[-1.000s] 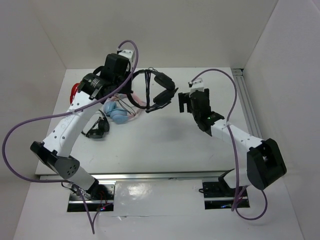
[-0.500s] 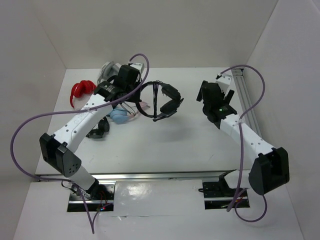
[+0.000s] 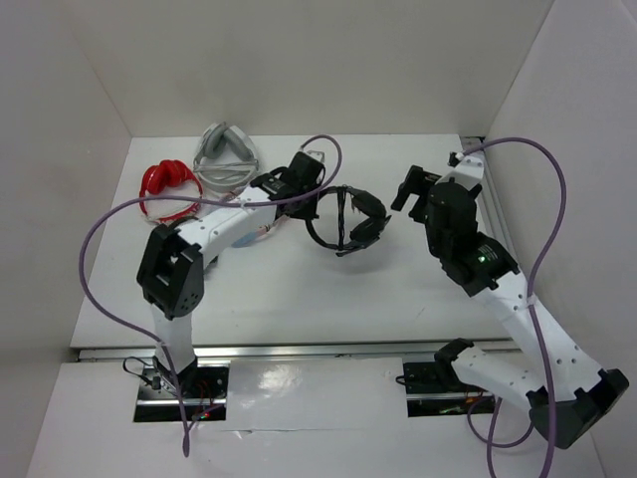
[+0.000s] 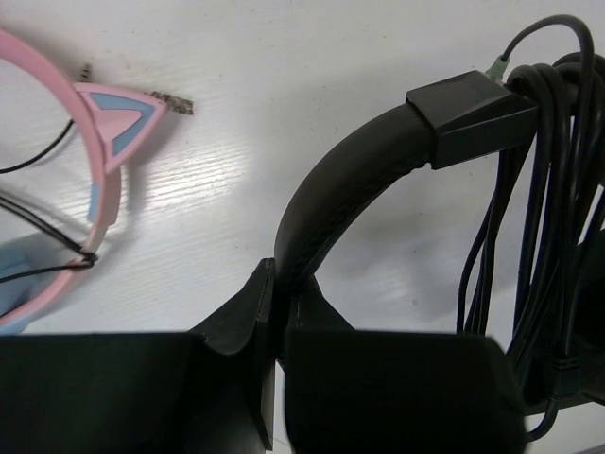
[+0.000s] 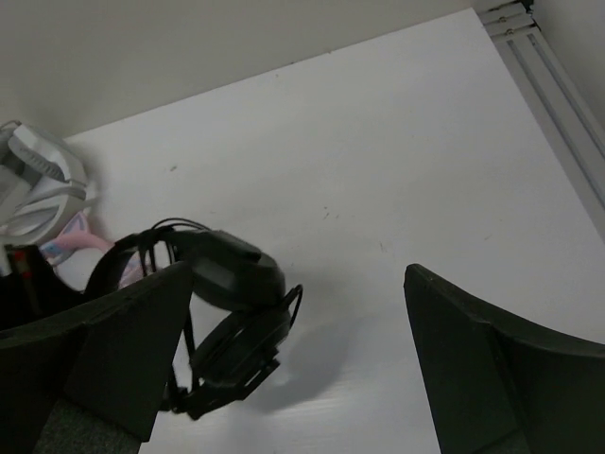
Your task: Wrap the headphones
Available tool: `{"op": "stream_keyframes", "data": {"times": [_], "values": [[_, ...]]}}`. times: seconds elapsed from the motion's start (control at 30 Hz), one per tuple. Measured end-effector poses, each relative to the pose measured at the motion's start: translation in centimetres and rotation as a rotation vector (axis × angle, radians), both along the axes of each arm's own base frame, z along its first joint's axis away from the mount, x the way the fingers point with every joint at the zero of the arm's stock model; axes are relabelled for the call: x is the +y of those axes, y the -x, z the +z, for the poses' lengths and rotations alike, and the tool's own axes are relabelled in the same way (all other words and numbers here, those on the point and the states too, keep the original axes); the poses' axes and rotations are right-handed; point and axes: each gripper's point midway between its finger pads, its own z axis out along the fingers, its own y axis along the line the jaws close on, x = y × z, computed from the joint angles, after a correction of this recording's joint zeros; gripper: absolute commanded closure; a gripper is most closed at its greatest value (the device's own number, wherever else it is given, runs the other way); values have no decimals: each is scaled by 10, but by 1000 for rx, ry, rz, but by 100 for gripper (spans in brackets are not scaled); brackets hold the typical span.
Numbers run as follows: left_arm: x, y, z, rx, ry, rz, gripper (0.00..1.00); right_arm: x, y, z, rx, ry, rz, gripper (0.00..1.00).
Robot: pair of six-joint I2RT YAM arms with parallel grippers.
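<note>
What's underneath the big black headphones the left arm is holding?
Only bare white table and their shadow show beneath the headphones, clamped by the left gripper. The patch directly below the ear cups is bare.

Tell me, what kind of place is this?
Probably a robot lab bench: left arm and right arm bolted at a white table, plain walls around, red headphones and grey headphones laid out.

On my right wrist camera, the right gripper shows a dark finger at each bottom corner, spread wide and gripping nothing. Just past the left finger are the black headphones, with cable strands looped at the band and a shadow on the white table. Grey headphones lie at the left edge, with a pink piece beside them, probably another headset. A metal rail runs along the far right.
</note>
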Motion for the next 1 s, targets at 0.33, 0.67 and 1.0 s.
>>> {"op": "stream_keyframes", "data": {"times": [0.33, 0.67, 1.0], "values": [[-40, -48, -54, 64, 13, 31, 100, -7, 36, 14, -21, 5, 19, 0], [-65, -92, -55, 35, 76, 68, 100, -5, 38, 6, 13, 33, 23, 0], [-21, -131, -81, 70, 97, 229, 100, -8, 46, 10, -5, 15, 31, 0]]}}
